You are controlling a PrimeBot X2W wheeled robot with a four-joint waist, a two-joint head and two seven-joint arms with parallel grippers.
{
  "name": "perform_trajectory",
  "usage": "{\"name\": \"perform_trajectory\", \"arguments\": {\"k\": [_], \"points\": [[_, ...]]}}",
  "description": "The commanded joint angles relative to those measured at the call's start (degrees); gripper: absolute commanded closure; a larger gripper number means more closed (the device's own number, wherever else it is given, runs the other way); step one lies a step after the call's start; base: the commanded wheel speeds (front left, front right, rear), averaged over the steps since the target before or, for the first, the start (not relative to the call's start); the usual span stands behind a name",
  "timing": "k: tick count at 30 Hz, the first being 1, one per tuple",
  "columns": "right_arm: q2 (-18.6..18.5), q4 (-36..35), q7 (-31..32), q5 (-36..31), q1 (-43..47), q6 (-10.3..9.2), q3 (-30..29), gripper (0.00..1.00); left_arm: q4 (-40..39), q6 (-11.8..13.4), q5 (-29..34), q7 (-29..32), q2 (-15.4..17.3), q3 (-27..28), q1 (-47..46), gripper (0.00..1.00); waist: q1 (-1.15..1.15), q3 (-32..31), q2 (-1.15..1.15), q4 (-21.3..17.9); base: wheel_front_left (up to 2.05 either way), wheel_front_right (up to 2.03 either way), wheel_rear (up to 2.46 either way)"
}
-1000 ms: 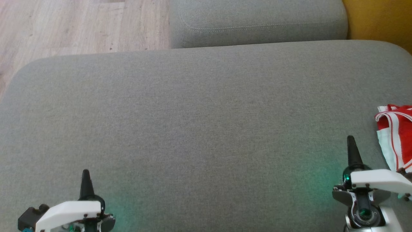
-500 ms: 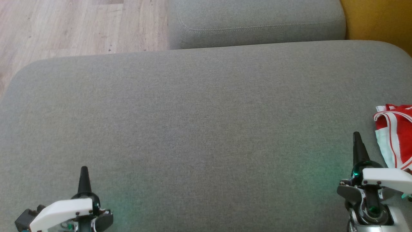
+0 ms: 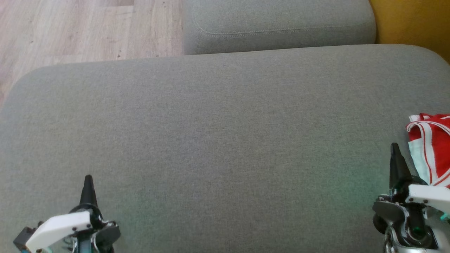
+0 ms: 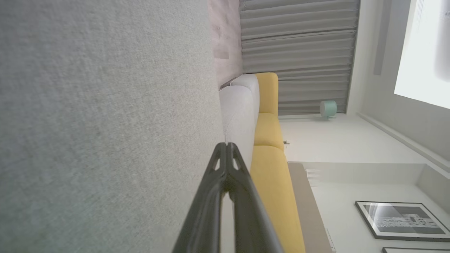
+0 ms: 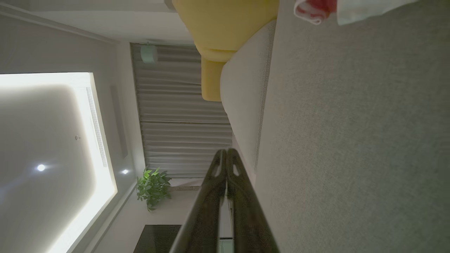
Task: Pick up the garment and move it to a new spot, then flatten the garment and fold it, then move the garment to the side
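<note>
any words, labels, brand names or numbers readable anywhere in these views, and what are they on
No text can be read.
Framed picture, left wrist view: pale marks inside it, too blurred to tell whether they are writing.
Garment, head view: red cloth with white stripes, no lettering visible on the part in view.

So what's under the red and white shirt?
The garment lies bunched on the big grey sofa cushion, at its right side. Anything tucked beneath the cloth is covered, so that can't be told.
</note>
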Motion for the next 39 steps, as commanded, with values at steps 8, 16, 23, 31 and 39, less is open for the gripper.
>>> {"name": "perform_trajectory", "arguments": {"k": [8, 16, 23, 31, 39], "points": [[-0.3, -3.3, 1.2, 3.9, -1.1, -0.04, 0.5, 1.0, -2.7, -0.9, -3.7, 1.2, 0.4, 2.6, -3.2, 1.0, 0.0, -0.1, 0.0, -0.1, 0.0, 0.0, 0.0], [-0.3, -3.3, 1.2, 3.9, -1.1, -0.04, 0.5, 1.0, -2.7, -0.9, -3.7, 1.2, 0.4, 2.6, -3.2, 1.0, 0.0, -0.1, 0.0, -0.1, 0.0, 0.0, 0.0], [-0.3, -3.3, 1.2, 3.9, -1.1, -0.04, 0.5, 1.0, -2.7, -0.9, -3.7, 1.2, 0.4, 2.6, -3.2, 1.0, 0.0, -0.1, 0.0, -0.1, 0.0, 0.0, 0.0], [-0.3, -3.3, 1.2, 3.9, -1.1, -0.04, 0.5, 1.0, -2.7, -0.9, -3.7, 1.2, 0.4, 2.6, -3.2, 1.0, 0.0, -0.1, 0.0, -0.1, 0.0, 0.0, 0.0], [-0.3, -3.3, 1.2, 3.9, -1.1, -0.04, 0.5, 1.0, -2.7, -0.9, -3.7, 1.2, 0.4, 2.6, -3.2, 1.0, 0.0, -0.1, 0.0, -0.1, 0.0, 0.0, 0.0]]}}
